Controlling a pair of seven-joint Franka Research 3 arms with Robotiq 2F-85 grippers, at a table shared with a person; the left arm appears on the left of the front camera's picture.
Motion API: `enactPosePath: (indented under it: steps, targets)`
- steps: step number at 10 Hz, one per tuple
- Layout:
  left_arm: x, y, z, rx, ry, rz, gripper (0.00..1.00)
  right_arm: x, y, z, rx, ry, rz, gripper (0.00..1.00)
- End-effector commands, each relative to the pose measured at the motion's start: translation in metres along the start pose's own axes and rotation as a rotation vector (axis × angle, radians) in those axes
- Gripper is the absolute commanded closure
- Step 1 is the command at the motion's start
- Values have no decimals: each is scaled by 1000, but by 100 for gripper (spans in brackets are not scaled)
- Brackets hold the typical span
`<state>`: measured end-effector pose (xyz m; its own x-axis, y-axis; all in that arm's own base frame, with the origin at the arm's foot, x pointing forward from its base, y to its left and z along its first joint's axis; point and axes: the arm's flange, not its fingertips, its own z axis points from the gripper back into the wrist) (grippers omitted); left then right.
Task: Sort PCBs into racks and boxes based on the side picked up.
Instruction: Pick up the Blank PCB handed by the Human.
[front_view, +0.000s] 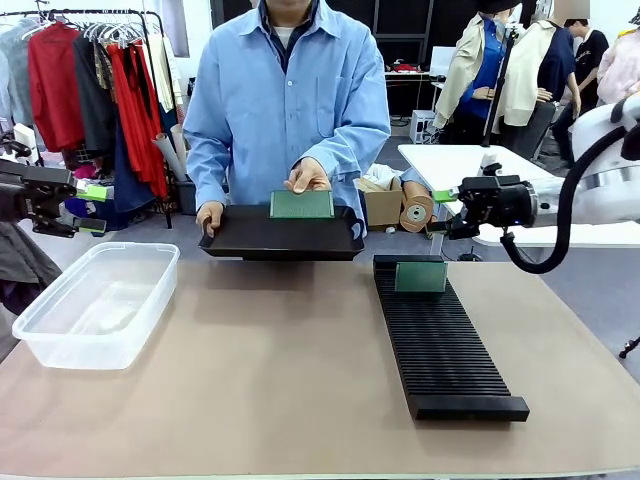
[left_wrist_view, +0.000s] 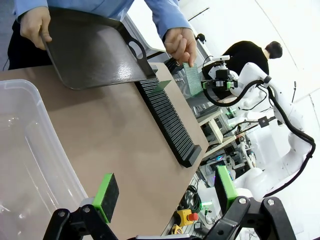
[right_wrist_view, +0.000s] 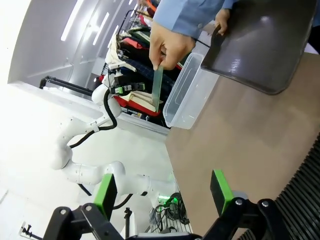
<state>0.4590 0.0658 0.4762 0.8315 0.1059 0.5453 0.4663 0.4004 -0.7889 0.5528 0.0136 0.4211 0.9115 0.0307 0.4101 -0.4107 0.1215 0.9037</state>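
Note:
A person's hand holds a green PCB (front_view: 302, 204) upright over the back edge of a smooth black tray (front_view: 280, 236); the same PCB (left_wrist_view: 192, 80) shows edge-on in the right wrist view (right_wrist_view: 157, 85). Another PCB (front_view: 420, 276) stands in the far end of the ribbed black rack (front_view: 440, 345), right of centre. The clear box (front_view: 95, 300) sits at the left with nothing in it. My left gripper (front_view: 90, 208) hangs open above the table's left edge, behind the box. My right gripper (front_view: 443, 210) is open beyond the rack's far end. Both sets of fingers (left_wrist_view: 106, 197) (right_wrist_view: 220, 185) hold nothing.
The person's other hand (front_view: 210, 215) holds the tray (left_wrist_view: 90, 50) tilted above the table's far edge. The brown tabletop (front_view: 270, 370) lies bare between box and rack. A clothes rail (front_view: 100, 80) stands behind my left arm, and a white table (front_view: 470, 160) behind my right.

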Motion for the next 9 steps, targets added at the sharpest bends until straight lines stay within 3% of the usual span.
enactPosePath:
  steps: [1, 9]
  targets:
    - [0, -1, 1, -3, -1, -1, 0, 5, 6, -21, -21, -27, -46, 0]
    - [0, -1, 1, -3, -1, -1, 0, 31, 7, -103, 24, -9, -8, 0]
